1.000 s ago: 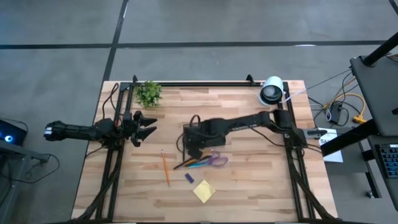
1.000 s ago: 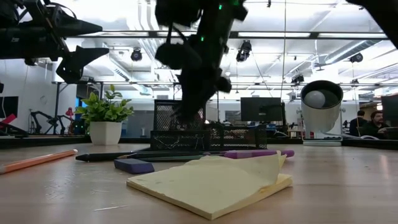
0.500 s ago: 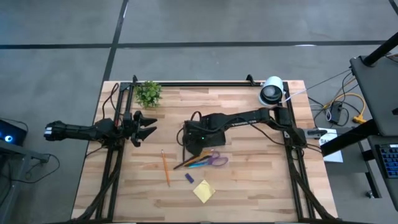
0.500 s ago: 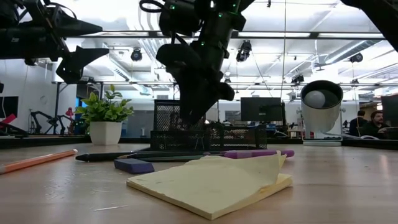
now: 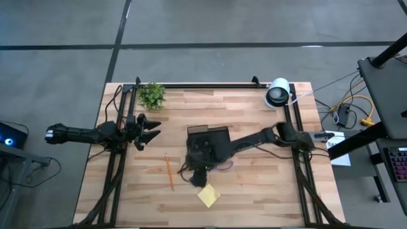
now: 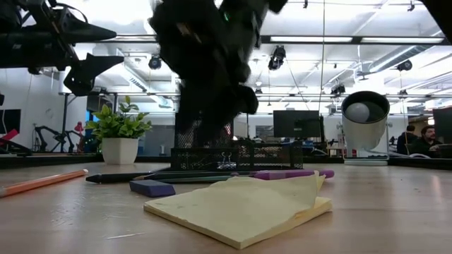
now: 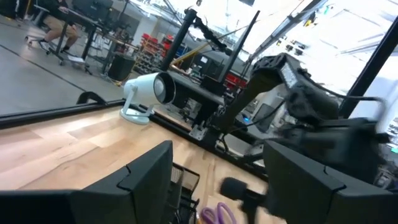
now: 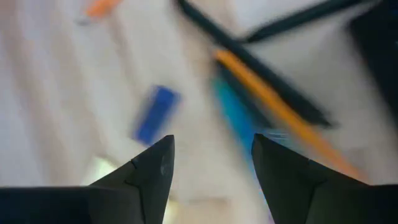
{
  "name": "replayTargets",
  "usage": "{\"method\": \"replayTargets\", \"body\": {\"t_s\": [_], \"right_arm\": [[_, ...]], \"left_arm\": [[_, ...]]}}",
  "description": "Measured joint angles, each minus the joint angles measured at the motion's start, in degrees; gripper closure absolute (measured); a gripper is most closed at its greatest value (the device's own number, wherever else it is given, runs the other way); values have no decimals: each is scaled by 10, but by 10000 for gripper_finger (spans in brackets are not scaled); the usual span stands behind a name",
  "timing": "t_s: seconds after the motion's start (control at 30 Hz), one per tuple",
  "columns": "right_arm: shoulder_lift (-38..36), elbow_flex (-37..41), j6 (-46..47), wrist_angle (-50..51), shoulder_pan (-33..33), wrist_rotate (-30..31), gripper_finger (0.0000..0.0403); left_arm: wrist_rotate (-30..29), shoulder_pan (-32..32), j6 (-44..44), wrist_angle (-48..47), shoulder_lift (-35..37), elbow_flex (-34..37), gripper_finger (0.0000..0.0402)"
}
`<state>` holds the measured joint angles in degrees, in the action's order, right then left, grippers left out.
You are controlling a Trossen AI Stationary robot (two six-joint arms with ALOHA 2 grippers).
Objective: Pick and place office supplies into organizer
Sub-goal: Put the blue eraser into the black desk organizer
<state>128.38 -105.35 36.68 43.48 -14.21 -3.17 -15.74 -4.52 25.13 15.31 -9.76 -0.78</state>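
**Right gripper low over the loose supplies**

In the high view the right gripper (image 5: 198, 172) sits at frame centre, just below the black organizer (image 5: 208, 137), above the pens on the bench (image 5: 254, 184). Its jaws stand apart and empty, framing a blue eraser (image 8: 156, 114) and an orange pencil (image 8: 280, 112). A second orange pencil (image 5: 169, 172) lies left of centre; the yellow sticky-note pad (image 5: 208, 195) lies lower centre. The left gripper (image 5: 149, 129) waits at mid-left, jaws wide.
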Motion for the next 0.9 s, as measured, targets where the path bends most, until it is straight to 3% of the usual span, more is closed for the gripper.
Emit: {"method": "replayTargets", "body": {"t_s": [0.23,0.4,0.63,0.77,0.9], "right_arm": [[62,-82,71,18,-34,98,200],[114,-142,139,31,-41,107,200],[171,-246,153,108,-53,126,200],[189,-277,159,180,-64,157,199],[187,-286,160,189,-67,169,199]], "left_arm": [[42,0,1,-22,-5,0,166],[51,0,1,-27,-10,0,166],[68,0,0,-29,-8,0,166],[73,0,0,-31,-8,0,166],[74,0,-1,-38,-8,0,166]]}}
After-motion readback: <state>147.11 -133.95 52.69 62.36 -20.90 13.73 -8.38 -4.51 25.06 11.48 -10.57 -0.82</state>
